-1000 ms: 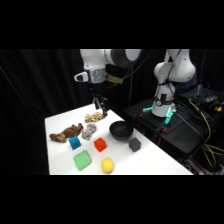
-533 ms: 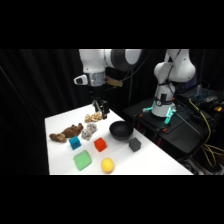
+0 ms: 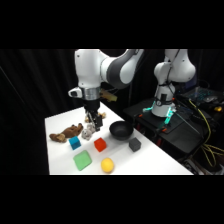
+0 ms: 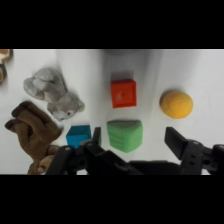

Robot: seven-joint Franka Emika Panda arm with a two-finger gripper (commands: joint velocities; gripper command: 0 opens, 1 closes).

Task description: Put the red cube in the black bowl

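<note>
The red cube [image 3: 100,145] sits free on the white surface [image 3: 150,162], about midway between its two long edges, and nothing touches it. You can see in the wrist view that the red cube [image 4: 123,93] lies ahead of the gripper [image 4: 132,140], whose two fingers are spread wide with nothing between them. In the side view the gripper [image 3: 93,122] hangs above the surface on the green block's side of the cube, and is well clear of it.

The black bowl [image 3: 121,130] stands just beyond the cube, toward the edge nearest the arm's base, and as far as you can see its hollow holds nothing. A dark grey cube [image 3: 134,144] rests close to the bowl, toward that same edge.

On the cube's other side you have a blue cube [image 3: 75,143], and nearer the front edge a green block [image 3: 82,160] and a yellow ball [image 3: 107,165]. A brown plush toy [image 3: 66,133] and a grey plush toy [image 3: 88,132] lie toward the far corner, the grey one well off to the side of the gripper.
</note>
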